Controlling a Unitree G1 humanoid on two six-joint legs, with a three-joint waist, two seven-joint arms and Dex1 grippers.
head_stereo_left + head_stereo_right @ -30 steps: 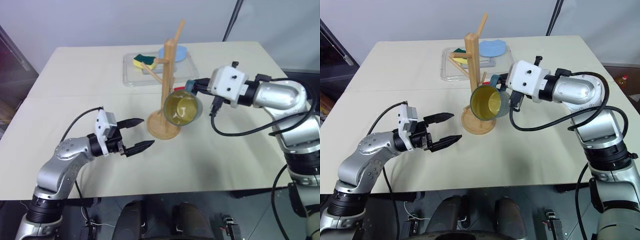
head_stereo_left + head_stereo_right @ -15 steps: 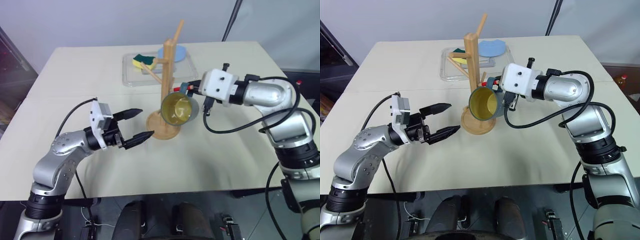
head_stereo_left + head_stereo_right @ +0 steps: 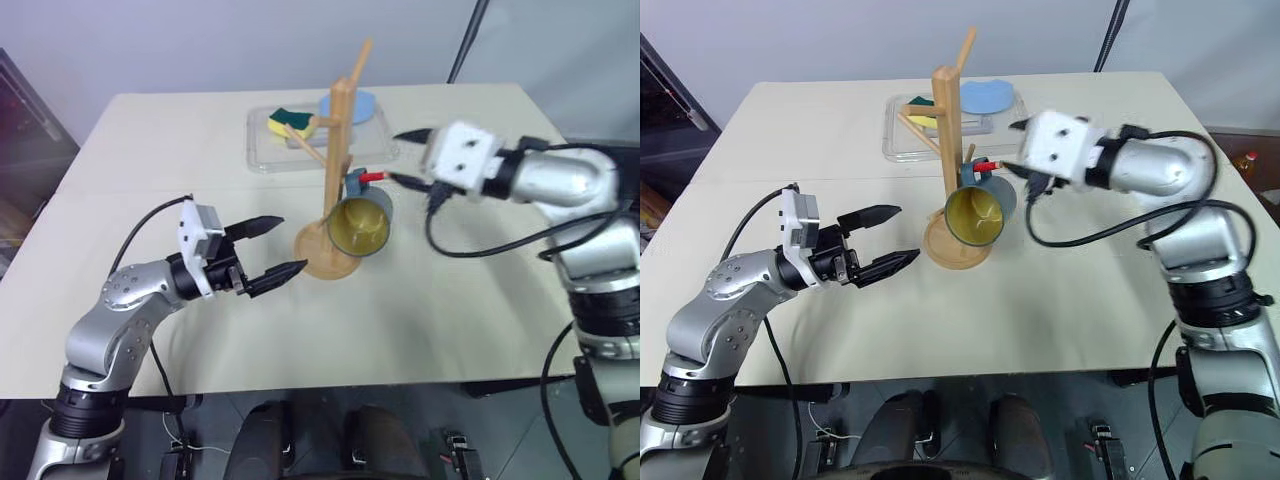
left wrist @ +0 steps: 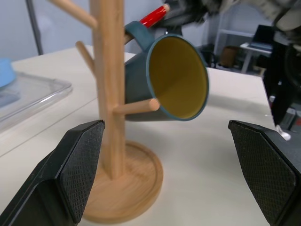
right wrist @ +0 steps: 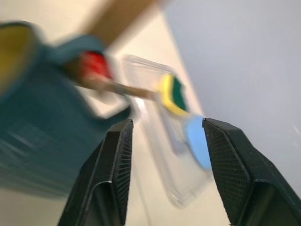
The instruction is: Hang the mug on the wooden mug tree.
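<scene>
On the red-tipped peg (image 3: 372, 177) of the wooden mug tree (image 3: 338, 150), the mug (image 3: 360, 226) hangs by its small blue handle, yellow mouth tipped down toward the camera and toward the robot's left side. It sits just right of the post, above the round base (image 3: 322, 258), body clear of the table (image 3: 450, 300) as far as the head views tell.

The right gripper (image 3: 405, 157) is the nearer one: just beside the peg tip on the mug's right, apart from the handle, fingers parted and holding nothing. From it the mug lies to the left and a little lower, its long axis slanting from the handle at the peg down to the open rim. Any move away looks like a plain pull to the right, along the line of the peg and not across it.

The left gripper (image 3: 275, 248) hovers by the base on the other side, jaws spread wide, empty, near the tree but not touching it.

Hard to read: how deep the handle sits on the peg. The left wrist view shows the handle looped over it, but the right wrist view is smeared. Behind the tree a clear tray (image 3: 265, 150), a yellow-green sponge (image 3: 288, 122) and a light-blue plate (image 3: 362, 101) are partly screened by the post.
</scene>
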